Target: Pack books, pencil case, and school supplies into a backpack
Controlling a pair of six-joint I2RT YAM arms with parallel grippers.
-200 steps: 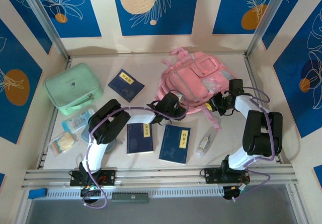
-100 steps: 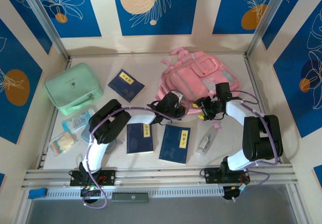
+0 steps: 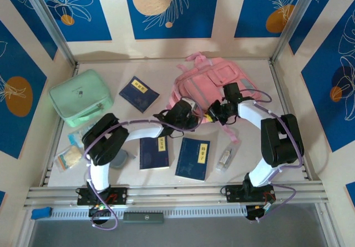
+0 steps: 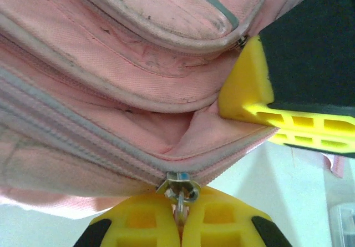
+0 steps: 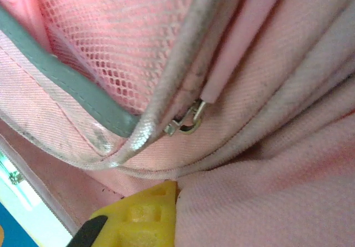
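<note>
Pinching the zip pull (image 4: 178,187) of the backpack (image 3: 213,80), at the counter's (image 3: 166,72) far right, with the left pincer (image 4: 178,208) clamped on it. Pressing the right pincer (image 3: 214,115) into pink fabric alongside; cannot tell whether apart or together.

The backpack's (image 3: 213,83) near edge is crowded by the left end effector (image 3: 195,117), clamped on a zip pull (image 4: 178,187), and the right end effector (image 3: 212,115) just beside it. Bare desk (image 3: 150,72) is left along the far wall, beyond the mint-green case (image 3: 80,97) and one book (image 3: 138,94).
</note>
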